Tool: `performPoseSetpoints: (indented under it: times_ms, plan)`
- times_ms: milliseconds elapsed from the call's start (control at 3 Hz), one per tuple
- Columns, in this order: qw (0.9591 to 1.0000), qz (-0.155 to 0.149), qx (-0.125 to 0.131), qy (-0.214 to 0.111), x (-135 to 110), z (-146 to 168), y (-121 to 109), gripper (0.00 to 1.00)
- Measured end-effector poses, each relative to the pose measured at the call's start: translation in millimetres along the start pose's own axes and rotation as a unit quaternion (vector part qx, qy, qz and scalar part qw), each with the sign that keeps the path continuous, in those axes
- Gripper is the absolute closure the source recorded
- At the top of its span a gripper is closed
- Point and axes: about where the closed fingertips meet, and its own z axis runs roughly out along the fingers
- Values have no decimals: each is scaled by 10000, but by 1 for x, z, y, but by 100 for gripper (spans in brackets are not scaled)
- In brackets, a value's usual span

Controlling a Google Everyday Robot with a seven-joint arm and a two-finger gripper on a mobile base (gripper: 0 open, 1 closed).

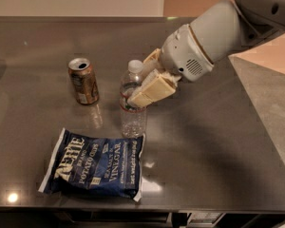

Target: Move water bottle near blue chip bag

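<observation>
The water bottle (132, 113), clear and ribbed with a white cap, stands upright on the dark table (218, 141), just past the upper right corner of the blue chip bag (94, 164). The bag lies flat near the table's front edge. My gripper (139, 82) reaches in from the right and is opening around the bottle's upper half. One tan finger (152, 90) crosses in front of the bottle and the other (152, 56) shows behind its neck.
An orange-brown soda can (83, 80) stands upright to the left of the bottle, about a can's width away. The table's right edge (256, 122) runs diagonally, with floor beyond. A wall lies behind the table's far edge.
</observation>
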Motion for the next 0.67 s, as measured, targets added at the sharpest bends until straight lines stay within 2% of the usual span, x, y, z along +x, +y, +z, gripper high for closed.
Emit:
performPoseSetpoints:
  times_ms: [333, 667]
  plan:
    - [10000, -19, -4, 5, -2, 1, 1, 0]
    - [10000, -20, -4, 5, -2, 1, 1, 0]
